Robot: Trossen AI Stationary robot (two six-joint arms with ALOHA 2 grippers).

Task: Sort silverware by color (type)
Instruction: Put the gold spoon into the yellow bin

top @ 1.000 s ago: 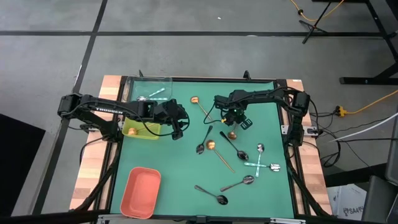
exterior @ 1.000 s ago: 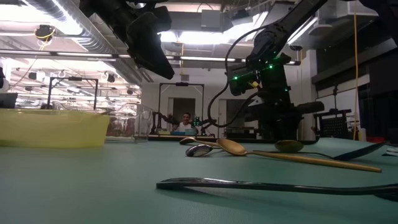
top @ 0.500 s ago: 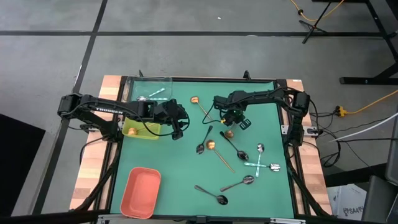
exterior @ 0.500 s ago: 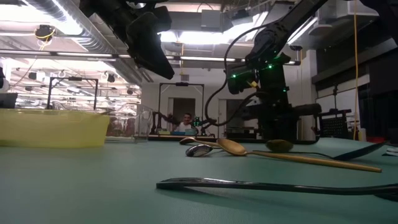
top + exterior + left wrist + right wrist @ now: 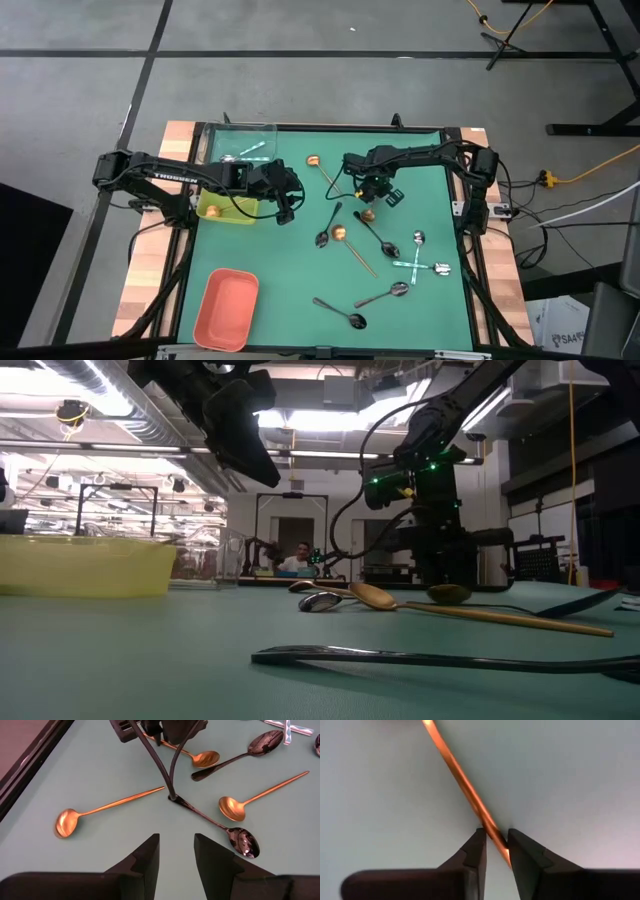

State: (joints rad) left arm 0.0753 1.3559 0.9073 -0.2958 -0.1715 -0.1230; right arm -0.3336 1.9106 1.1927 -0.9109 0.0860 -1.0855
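Now the right gripper sits low over the green mat toward its far right part, with its fingers closed in on the thin handle of a copper spoon, whose bowl lies just in front of the gripper in the high view; in the right wrist view the orange handle runs straight through the narrow gap and both pads look pressed against it, so I judge the grasp made. Compared with a second ago, the gripper has shifted slightly toward the left and settled, and the spoon's bowl has slid along the mat with it, which suggests the spoon is caught but not yet lifted; the low view shows its bowl down at mat level beneath the arm. The left gripper hangs unchanged beside the yellow-green tray near the mat's left edge, fingers apart and holding nothing. Most of the sorting is ahead: another copper spoon lies by the far edge; a gold spoon and a dark spoon rest mid-mat; silver and dark spoons are scattered toward the near right corner; the salmon tray at the near left corner looks bare, while the clear tray at the far left corner holds a piece or two.
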